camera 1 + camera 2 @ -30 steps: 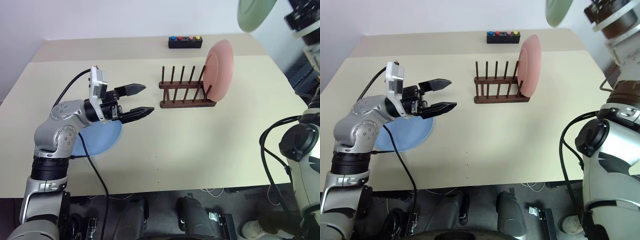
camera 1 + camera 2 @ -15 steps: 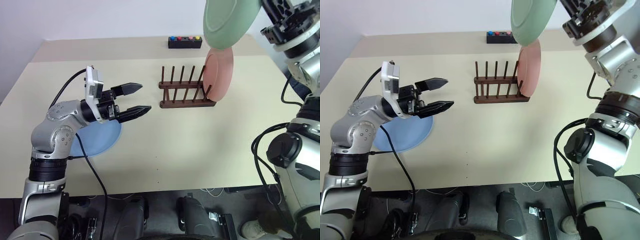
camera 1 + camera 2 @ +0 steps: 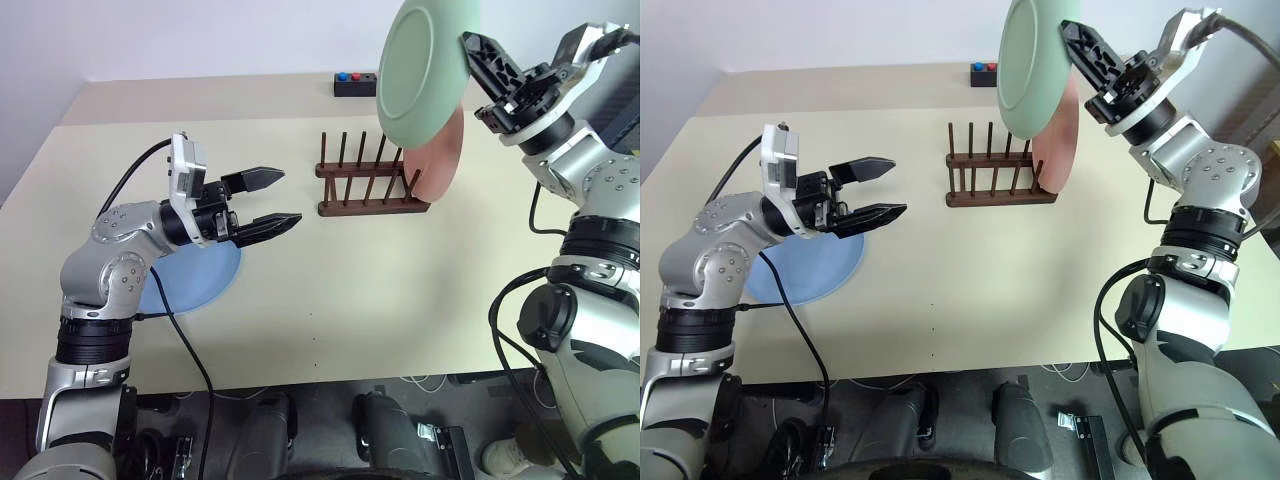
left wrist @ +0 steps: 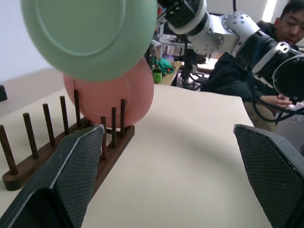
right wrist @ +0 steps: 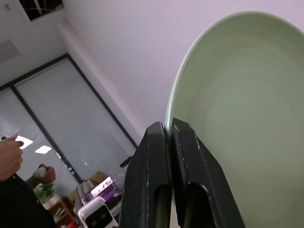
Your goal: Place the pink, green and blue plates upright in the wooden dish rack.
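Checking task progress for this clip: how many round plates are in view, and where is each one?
3. The salmon pink plate stands upright at the right end of the dark wooden dish rack; the mint green plate is held above it by the right gripper; the light blue plate lies flat on the table.

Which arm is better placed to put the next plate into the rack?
Right. The right pincer holds the green plate above the wooden dish rack, beside the pink plate. The left pincer is open, empty.

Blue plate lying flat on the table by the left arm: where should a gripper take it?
By its raised rim, on the edge nearest the open left gripper. The blue plate lies flat on the table, so only the thin rim offers a pinch, probably from above.
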